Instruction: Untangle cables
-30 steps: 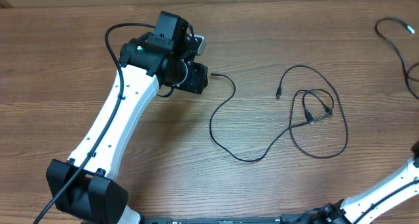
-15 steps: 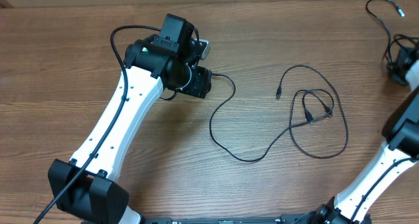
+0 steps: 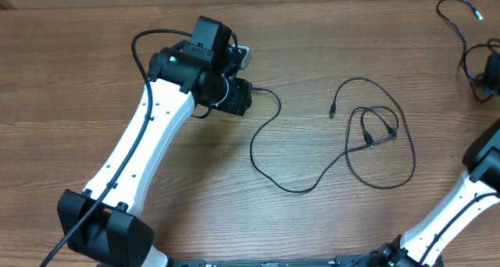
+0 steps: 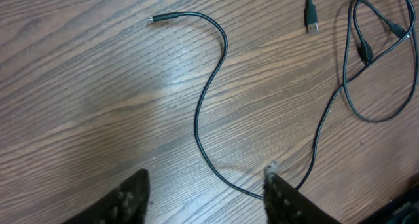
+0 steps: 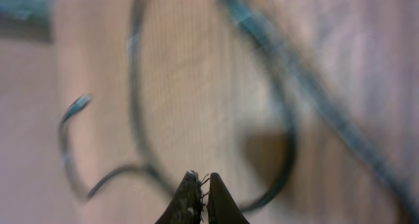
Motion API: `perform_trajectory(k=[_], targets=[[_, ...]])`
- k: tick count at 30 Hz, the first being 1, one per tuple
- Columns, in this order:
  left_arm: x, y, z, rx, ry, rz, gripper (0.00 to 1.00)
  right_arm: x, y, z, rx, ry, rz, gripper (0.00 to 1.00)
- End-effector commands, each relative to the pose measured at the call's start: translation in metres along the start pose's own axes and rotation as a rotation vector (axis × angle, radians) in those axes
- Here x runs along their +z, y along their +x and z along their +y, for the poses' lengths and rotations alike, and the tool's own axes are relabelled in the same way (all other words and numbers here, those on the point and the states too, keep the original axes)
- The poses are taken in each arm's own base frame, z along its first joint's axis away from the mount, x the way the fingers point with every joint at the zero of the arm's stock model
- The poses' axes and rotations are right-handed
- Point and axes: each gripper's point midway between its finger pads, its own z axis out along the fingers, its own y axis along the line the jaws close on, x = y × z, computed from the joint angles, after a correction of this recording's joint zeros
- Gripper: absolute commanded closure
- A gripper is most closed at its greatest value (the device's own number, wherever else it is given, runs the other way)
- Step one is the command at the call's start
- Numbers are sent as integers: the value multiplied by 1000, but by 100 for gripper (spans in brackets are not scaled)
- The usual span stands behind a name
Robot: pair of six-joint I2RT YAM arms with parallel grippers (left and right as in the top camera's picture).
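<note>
A thin black cable [image 3: 269, 126] runs from a plug beside my left gripper [image 3: 244, 95] down across the wood and up into a knot of loops [image 3: 375, 134], with a loose plug [image 3: 331, 111] just left of them. In the left wrist view my left gripper [image 4: 206, 185] is open and well above the table. That cable [image 4: 209, 99] lies on the table well below its fingers, and nothing is held. A second cable [image 3: 457, 21] lies at the far right. My right gripper [image 5: 201, 185] is shut, and blurred loops of cable [image 5: 137, 86] lie beyond its tips.
The table is bare brown wood. My left arm [image 3: 141, 142] stretches from the front left corner toward the middle. White links of my right arm [image 3: 476, 185] rise along the right edge. The table's far edge runs along the top of the overhead view.
My right arm has risen along the right edge toward the far corner, and the cable there has shifted farther back. The left gripper barely moved and its fingers closed in a little.
</note>
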Motion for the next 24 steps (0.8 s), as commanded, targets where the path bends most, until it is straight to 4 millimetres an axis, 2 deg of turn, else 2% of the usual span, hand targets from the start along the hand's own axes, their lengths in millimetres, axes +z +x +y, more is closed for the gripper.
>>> perform_trajectory(k=[1,4,8,10,13,15,17,18,21,22,24], targets=[[6,3,-3,-6,9,18,48,-84,1,87,-60,-204,38,96],[6,2,-3,-5,10,13,47,-123,17,90,-186,-153,65,96],[6,-1,-3,-1,11,3,47,-165,60,53,-323,21,191,96],[6,-3,-3,7,11,-6,47,-175,79,38,-459,79,244,96],[6,-7,-4,36,13,-21,47,-179,99,27,-717,95,309,96],[6,-9,-4,60,14,-31,47,-177,118,21,-891,88,358,85],[6,-12,-4,78,14,-41,47,-176,137,12,-1049,84,412,63],[6,-13,-4,90,14,-45,47,-175,147,7,-1139,80,444,57],[5,-16,-5,132,14,-58,46,-170,168,-13,-1327,75,526,10],[5,-17,-5,147,14,-64,45,-168,174,-21,-1353,84,553,7],[5,-20,-5,171,14,-75,45,-164,186,-43,-1359,125,616,9]])
